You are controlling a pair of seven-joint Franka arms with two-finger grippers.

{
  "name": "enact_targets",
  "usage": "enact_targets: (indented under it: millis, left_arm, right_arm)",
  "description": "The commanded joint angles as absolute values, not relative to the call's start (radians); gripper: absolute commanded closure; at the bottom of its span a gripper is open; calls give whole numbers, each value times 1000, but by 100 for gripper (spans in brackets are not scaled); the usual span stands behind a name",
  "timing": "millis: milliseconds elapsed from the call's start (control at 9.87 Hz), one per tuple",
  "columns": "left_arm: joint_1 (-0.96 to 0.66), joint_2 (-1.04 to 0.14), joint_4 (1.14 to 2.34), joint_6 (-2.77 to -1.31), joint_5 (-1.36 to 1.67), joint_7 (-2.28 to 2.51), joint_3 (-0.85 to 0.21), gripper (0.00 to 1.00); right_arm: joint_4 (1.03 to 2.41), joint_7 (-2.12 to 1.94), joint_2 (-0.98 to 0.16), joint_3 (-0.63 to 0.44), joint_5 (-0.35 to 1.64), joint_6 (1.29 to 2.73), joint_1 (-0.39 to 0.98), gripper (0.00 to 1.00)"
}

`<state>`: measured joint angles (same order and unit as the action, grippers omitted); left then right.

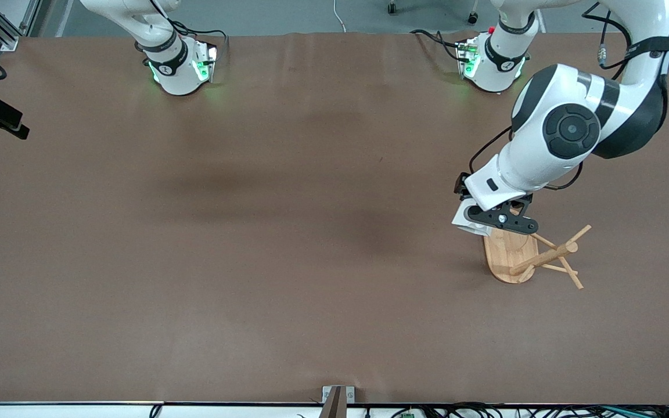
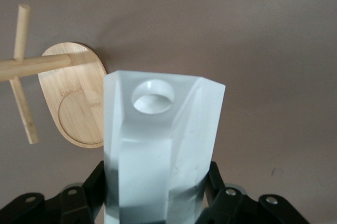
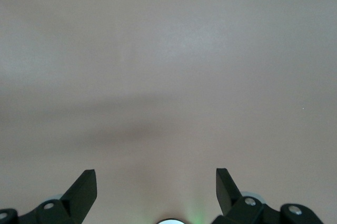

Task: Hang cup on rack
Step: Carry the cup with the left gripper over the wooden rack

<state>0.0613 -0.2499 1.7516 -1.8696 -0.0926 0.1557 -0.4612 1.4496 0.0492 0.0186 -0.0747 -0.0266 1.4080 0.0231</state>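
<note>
toward the left arm's end of the brown table [image 1: 253, 232] stands the rack [image 1: 511, 255], its oval base flat on the surface, its post and thin pegs leaning toward the front camera; over the base edge hangs the left gripper [image 1: 500, 219], clenched on the cup [image 2: 158, 150]; the white cup is off the table, just beside the pegs but not on any, its pierced handle pointing away from the wrist; the right gripper [image 3: 156, 187] waits with jaws wide apart over bare table, grasping nothing.
</note>
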Motion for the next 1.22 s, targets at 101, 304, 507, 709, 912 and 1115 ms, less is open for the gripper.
enact_targets:
  millis: [101,304,507,709,912,1115]
  left_arm:
    - [-11,-204,1867,-1937,-28,53,-330,99]
    - [-11,-206,1868,-1947,24,-30,-286,99]
    - [-11,-212,1868,-1960,34,-72,-252,99]
    - [-9,-221,1864,-1977,80,-110,-213,99]
    - [-11,-227,1855,-1983,86,-121,-187,99]
    - [-11,-229,1844,-1987,86,-130,-172,99]
  right_arm:
    - [1420,6,-2,-71,-52,1442,22,0]
    - [1420,11,-2,-71,-54,1442,18,0]
    - [1420,9,-6,-72,-51,1442,17,0]
    - [1420,9,-6,-72,-51,1443,17,0]
    - [1420,11,-6,-74,-51,1443,15,0]
    - [1422,17,-6,-75,-43,1442,17,0]
